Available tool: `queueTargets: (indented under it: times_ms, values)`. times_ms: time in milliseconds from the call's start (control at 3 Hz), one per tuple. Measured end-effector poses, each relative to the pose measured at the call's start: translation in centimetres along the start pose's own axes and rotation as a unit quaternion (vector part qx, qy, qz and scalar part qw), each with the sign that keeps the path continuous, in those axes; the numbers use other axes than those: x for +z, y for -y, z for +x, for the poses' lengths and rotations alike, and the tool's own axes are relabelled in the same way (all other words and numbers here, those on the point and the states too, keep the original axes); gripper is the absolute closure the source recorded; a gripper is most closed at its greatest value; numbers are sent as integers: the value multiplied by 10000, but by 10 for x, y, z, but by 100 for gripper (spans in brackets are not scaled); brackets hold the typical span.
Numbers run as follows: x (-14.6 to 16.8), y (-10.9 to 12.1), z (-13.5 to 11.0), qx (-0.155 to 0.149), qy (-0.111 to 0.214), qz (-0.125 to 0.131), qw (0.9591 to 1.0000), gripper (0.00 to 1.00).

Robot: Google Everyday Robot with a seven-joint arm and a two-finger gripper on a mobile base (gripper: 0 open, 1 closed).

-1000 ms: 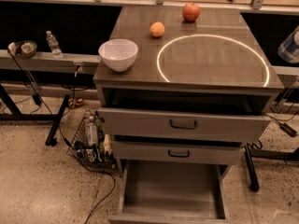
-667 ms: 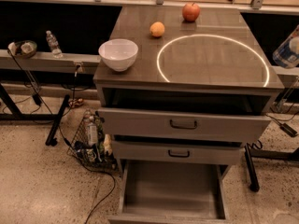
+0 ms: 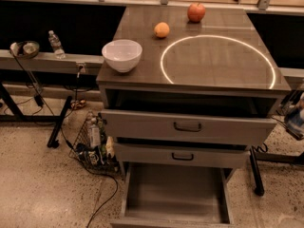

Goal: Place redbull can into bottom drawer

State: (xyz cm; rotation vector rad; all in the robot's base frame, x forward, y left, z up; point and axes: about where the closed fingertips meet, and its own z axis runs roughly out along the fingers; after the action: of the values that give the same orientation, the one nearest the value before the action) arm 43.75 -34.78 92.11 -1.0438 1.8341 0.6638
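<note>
The bottom drawer (image 3: 173,194) of the grey cabinet is pulled fully out, and its plain grey inside is bare. My gripper (image 3: 295,120) is at the far right edge of the camera view, beside the cabinet at the height of the top drawer, and is mostly cut off by the frame. It is shut on the redbull can (image 3: 299,113), of which only a bluish-silver sliver shows. The can is to the right of the bottom drawer and well above it.
The top drawer (image 3: 187,126) and middle drawer (image 3: 183,156) stand partly out above the bottom one. On the cabinet top are a white bowl (image 3: 122,54), an orange (image 3: 162,30) and an apple (image 3: 196,12). A wire basket (image 3: 95,144) with bottles and cables sits on the floor to the left.
My gripper with the can has dropped along the right edge, from cabinet-top height to top-drawer height. The drawers and the items on top have not moved.
</note>
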Motion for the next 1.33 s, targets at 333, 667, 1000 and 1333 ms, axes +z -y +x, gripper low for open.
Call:
queueTargets:
  times_ms: [333,667,1000,1333]
  values:
    - [10,-17,56,-64,-207,-165,9996,100]
    - [47,-36,118,-30,-396,-194,9990,100]
    - [47,-36,118,-30,-396,-194,9990,100]
    - [92,-50,156,61,-410,-174,9990,100]
